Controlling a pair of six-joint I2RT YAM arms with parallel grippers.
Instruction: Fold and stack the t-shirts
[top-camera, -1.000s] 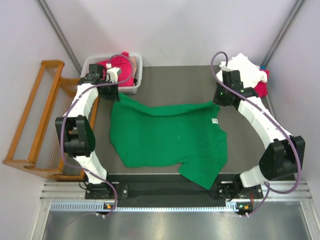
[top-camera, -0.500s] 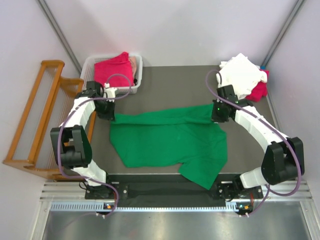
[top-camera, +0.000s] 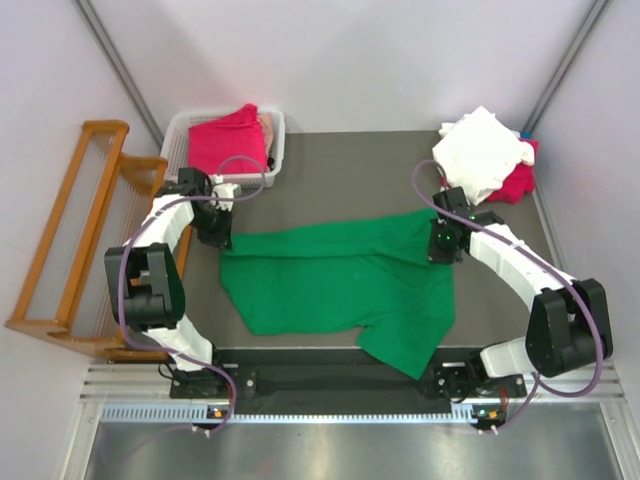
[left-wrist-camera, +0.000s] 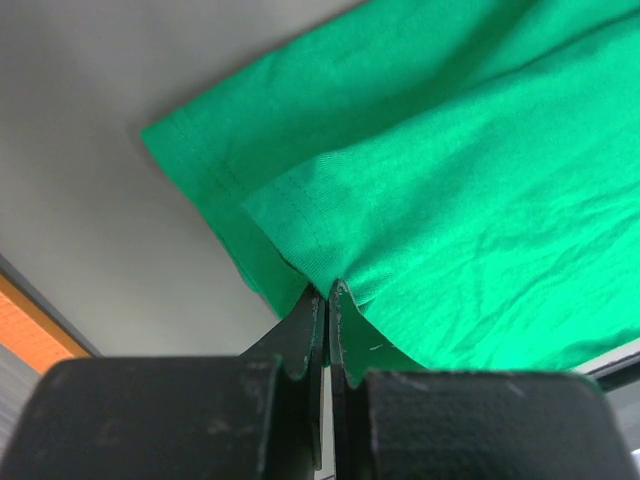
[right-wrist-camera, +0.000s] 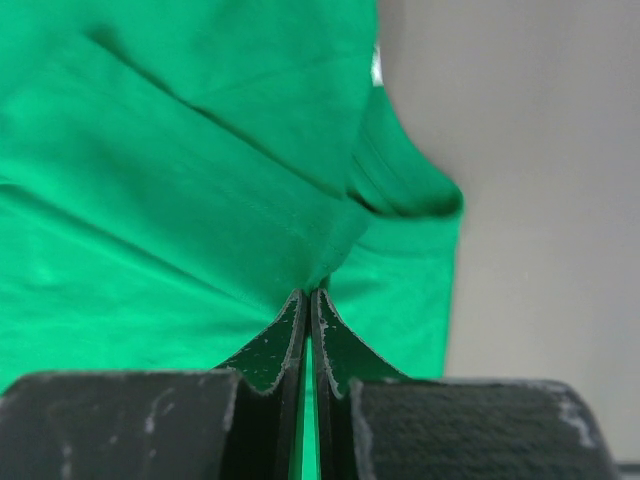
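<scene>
- Step in hand: the first fold of the shirt (top-camera: 330, 285), far edge carried toward the near side.
- The shirt lies at the centre of the table (top-camera: 350, 170); its far strip is doubled over the body, and one sleeve hangs toward the near right edge.
- The left gripper (top-camera: 218, 238) pinches the far-left corner; the wrist view shows the jaws closed to a slit with the hem caught at the tips.
- The right gripper (top-camera: 443, 248) pinches the far-right corner in the same way, with green cloth showing between the jaws.
- Both grippers sit low, at or near table level.
- Next move, as judged: lay both corners flat and level with each other, then let go of both together so the crease stays straight.
- More shirts wait in the basket (top-camera: 277, 150) at far left and in the pile (top-camera: 480, 155) at far right.
</scene>
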